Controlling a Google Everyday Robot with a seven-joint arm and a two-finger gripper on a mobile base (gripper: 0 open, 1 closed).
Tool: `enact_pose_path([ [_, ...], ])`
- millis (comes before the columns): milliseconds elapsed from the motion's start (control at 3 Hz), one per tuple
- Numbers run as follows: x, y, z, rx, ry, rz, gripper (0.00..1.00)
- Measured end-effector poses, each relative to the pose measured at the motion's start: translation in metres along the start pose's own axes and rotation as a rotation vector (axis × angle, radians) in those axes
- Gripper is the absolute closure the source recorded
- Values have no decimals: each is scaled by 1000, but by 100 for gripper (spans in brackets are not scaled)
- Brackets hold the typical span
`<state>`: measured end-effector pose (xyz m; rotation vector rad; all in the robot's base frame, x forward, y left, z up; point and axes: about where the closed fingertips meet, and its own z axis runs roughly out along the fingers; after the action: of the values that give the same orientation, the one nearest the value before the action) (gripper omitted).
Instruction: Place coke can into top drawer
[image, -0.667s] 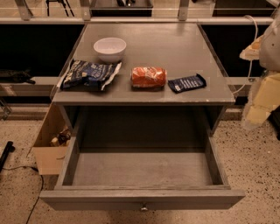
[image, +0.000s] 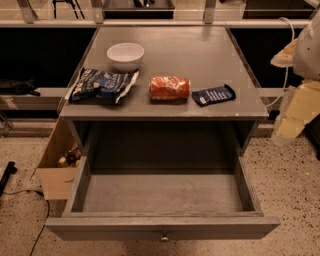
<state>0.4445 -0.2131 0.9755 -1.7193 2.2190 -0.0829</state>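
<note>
The coke can (image: 170, 87) lies on its side near the front middle of the grey table top (image: 185, 50). The top drawer (image: 162, 192) is pulled wide open below it and its floor is bare; its small round knob (image: 164, 238) shows at the bottom edge. My gripper (image: 289, 125) hangs at the far right, beside the table's right front corner, well apart from the can and well above the level of the table top. It holds nothing that I can see.
A blue-and-white chip bag (image: 101, 85) lies left of the can, a white bowl (image: 125, 55) behind it, and a flat dark-blue bar wrapper (image: 214, 95) to the can's right. An open cardboard box (image: 57, 165) stands on the floor left of the drawer.
</note>
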Motion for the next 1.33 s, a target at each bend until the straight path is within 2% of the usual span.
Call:
enact_pose_path([
  [333, -22, -19, 17, -17, -27, 3, 0],
  [667, -64, -50, 42, -60, -112, 20, 0],
  [1000, -102, -100, 77, -138, -309, 159, 0],
  [1333, -116, -124, 98, -199, -431, 257, 0],
])
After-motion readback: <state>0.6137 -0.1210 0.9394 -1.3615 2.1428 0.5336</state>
